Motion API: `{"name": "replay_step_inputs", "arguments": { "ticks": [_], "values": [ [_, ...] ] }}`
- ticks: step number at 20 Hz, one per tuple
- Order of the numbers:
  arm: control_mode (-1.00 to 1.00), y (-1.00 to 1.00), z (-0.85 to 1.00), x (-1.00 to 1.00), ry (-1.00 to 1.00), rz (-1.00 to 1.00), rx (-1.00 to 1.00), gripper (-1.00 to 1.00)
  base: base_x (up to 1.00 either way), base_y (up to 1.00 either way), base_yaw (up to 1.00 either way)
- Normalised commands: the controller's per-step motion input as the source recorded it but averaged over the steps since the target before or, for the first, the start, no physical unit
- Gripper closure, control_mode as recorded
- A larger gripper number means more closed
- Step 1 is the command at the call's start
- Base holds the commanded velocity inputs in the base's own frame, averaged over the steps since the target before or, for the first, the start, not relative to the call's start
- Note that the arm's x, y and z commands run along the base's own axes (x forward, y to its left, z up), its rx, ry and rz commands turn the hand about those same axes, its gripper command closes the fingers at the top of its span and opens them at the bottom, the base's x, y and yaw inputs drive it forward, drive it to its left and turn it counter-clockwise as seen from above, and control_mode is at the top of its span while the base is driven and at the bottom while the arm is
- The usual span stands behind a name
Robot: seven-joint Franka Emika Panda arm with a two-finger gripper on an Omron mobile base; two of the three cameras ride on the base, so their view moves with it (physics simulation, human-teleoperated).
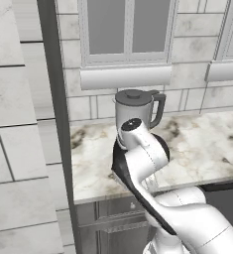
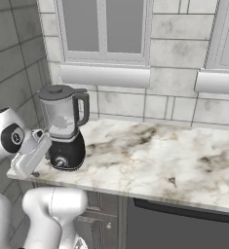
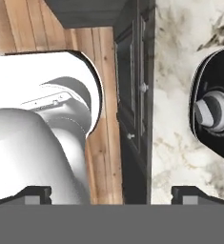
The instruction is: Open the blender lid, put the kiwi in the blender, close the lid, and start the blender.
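Gripper [image 3: 111, 193] hanging w/ jaws spread, empty, low beside blender [image 2: 63, 127]; lid [image 2: 56, 91] sitting on jar; needing to reach knob on base, start blender.

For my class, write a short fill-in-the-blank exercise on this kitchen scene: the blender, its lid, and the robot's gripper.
1. The blender lid sits ____ the jar, so the blender is closed.
2. The blender stands on a marble ____ below a window.
3. The gripper's two fingertips stand wide ____, holding nothing.
4. The silver knob is on the blender's black ____.

Missing words: on; counter; apart; base
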Motion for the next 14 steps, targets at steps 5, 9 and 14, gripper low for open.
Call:
{"name": "replay_step_inputs", "arguments": {
  "ticks": [5, 9, 14],
  "values": [
    [-1.00, 0.05, 0.00, 0.04, -0.11, -0.01, -0.23, -1.00, 0.00, 0.00, 0.00],
    [-1.00, 0.13, -0.01, 0.12, -0.16, 0.00, -0.24, -1.00, 0.00, 0.00, 0.00],
    [-1.00, 0.02, 0.00, 0.10, -0.18, 0.00, -0.21, -1.00, 0.00, 0.00, 0.00]
  ]
}}
